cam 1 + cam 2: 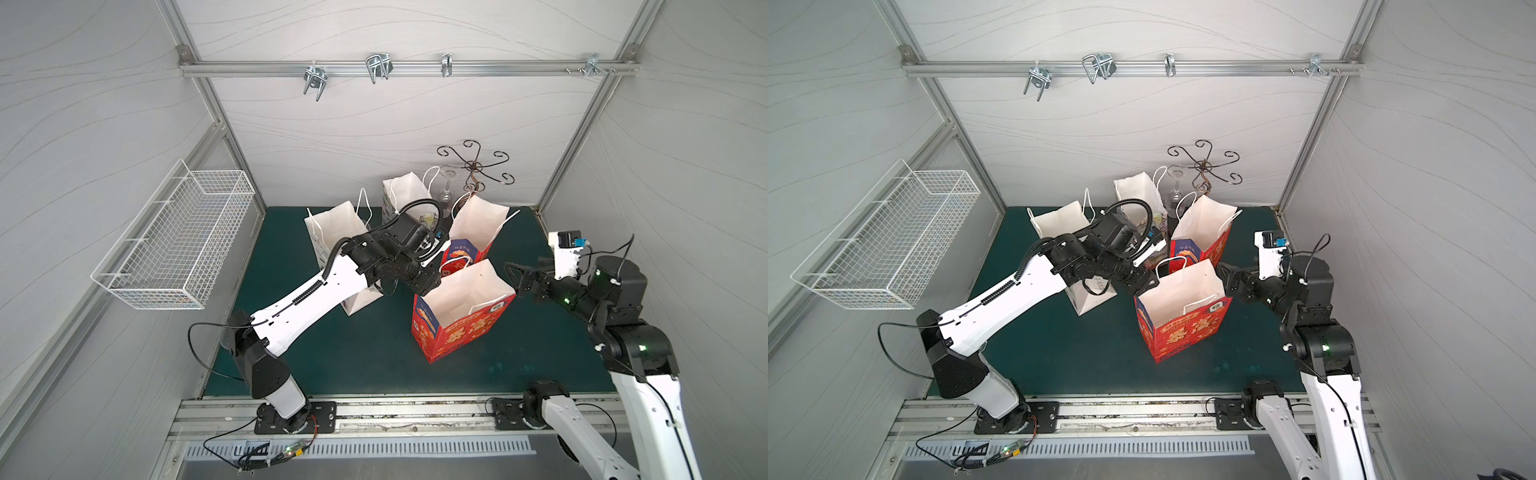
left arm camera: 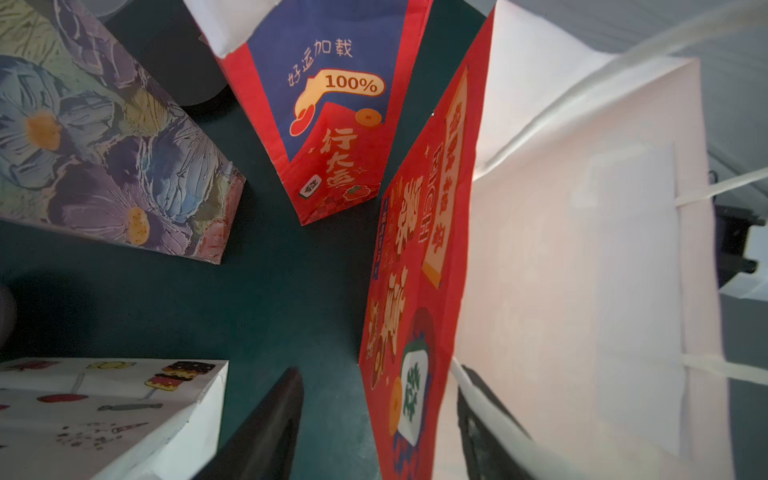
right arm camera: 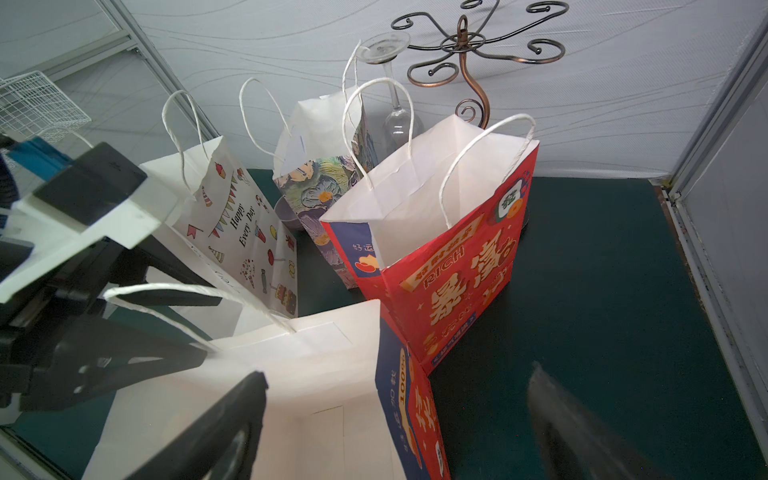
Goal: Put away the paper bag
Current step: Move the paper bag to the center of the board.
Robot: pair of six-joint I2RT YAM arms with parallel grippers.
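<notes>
Red and blue print covered the nearest paper bag [image 1: 461,320], which stood upright and open on the green mat [image 1: 353,353], near the middle and right of centre. A second red bag [image 1: 473,232] stood just behind it, a floral bag [image 1: 405,195] farther back, and a white party-print bag [image 1: 332,232] to the left. The left gripper [image 2: 378,415] straddled the near bag's back wall, one finger [image 2: 266,428] outside and the other inside, jaws apart and not clamped on the paper. The right gripper [image 3: 395,436] sat wide open over the bag's right rim, holding nothing. A white wire basket [image 1: 174,241] hung on the left wall, and metal hooks [image 1: 378,66] lined the far rail.
</notes>
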